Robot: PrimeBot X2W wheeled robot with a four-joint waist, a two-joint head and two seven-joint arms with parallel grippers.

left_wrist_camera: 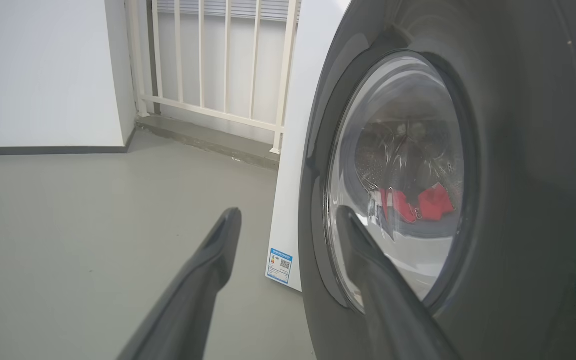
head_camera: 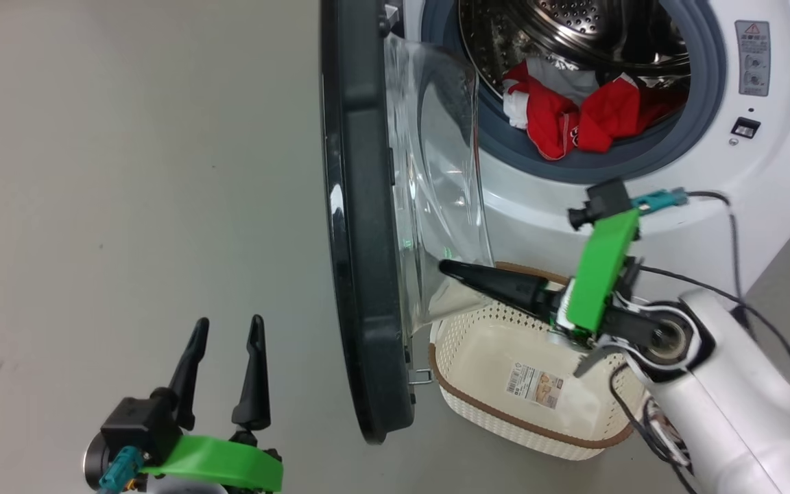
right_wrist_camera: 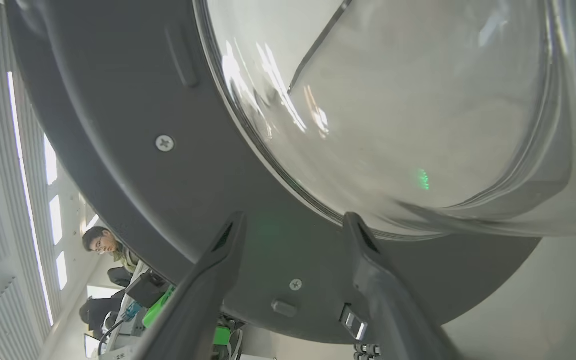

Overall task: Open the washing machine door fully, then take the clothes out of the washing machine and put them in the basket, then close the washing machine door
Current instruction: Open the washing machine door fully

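From my screens, the washing machine [head_camera: 546, 213] has the clothes [head_camera: 573, 116] lying in a red and white heap at the lower front of its steel drum [head_camera: 573, 27], just behind the grey ring. The basket [head_camera: 470, 336] sits on the floor in front of the machine, below the opening, and I can see its cream bottom with a sticker [head_camera: 534, 385] on it. The washing machine door [head_camera: 361, 240] stands swung out and edge-on to the head camera. Its long axis runs up and down that view, with the glass bowl [head_camera: 443, 206] bulging toward the machine side. My right gripper [head_camera: 453, 269] reaches over the basket and points at the door's inner face, its fingers spread apart with nothing between them. I cannot tell whether the tips touch the glass. My left gripper [head_camera: 229, 320] hangs at the lower left on the door's outer side, fingers apart and holding nothing.
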